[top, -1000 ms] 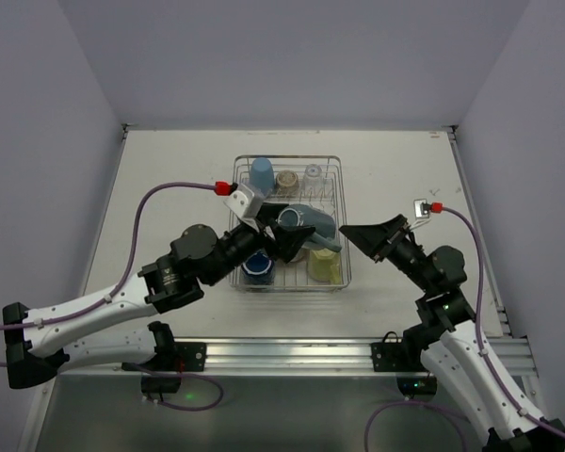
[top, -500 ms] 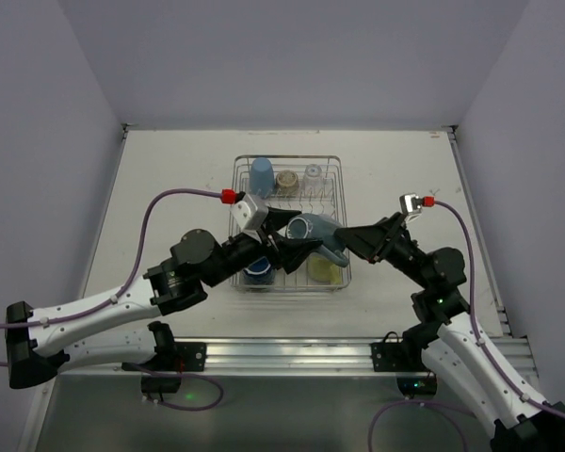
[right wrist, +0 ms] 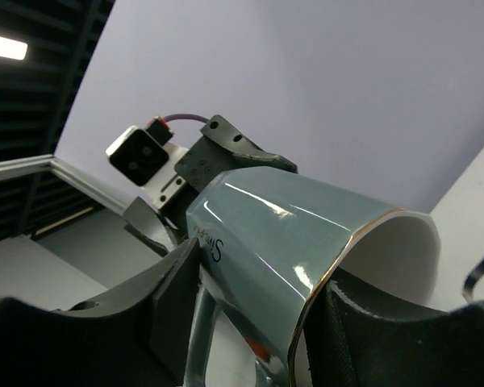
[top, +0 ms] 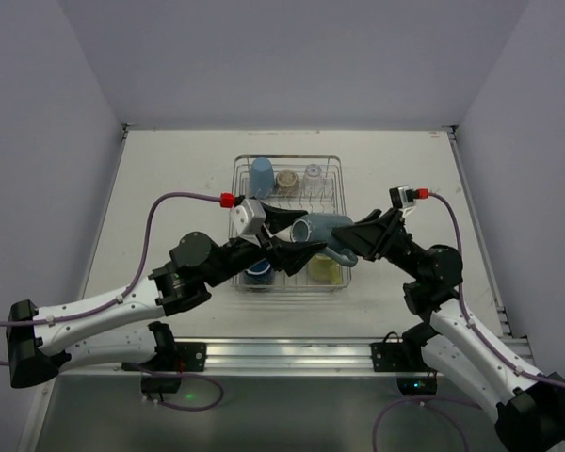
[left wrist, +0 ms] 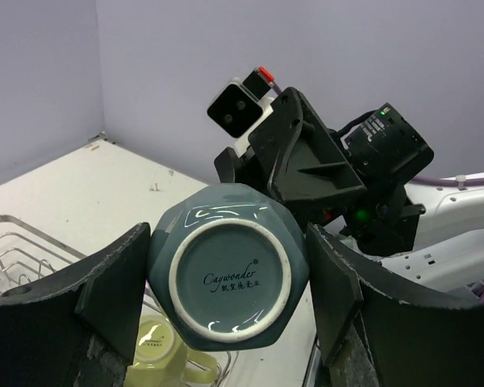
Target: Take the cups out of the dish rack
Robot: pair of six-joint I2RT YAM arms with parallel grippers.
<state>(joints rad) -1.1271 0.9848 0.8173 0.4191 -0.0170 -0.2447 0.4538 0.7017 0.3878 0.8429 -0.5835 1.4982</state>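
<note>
A grey-teal mug hangs on its side above the silver wire dish rack. My left gripper is shut on its base end; in the left wrist view the fingers press both sides of the mug's bottom. My right gripper is at the mug's mouth. In the right wrist view one finger is inside the rim and the other outside by the handle, straddling the mug wall with the jaws still apart. A light blue cup, a beige cup, a clear cup, a dark blue cup and a yellow-green mug sit in the rack.
Both arms meet over the front half of the rack. The yellow-green mug lies directly under the held mug. Bare white table lies left of the rack and more lies to its right. Walls enclose three sides.
My left gripper has lifted the grey-teal mug a little and turned it to the right. My right gripper has moved left from beside the rack onto the mug's rim.
</note>
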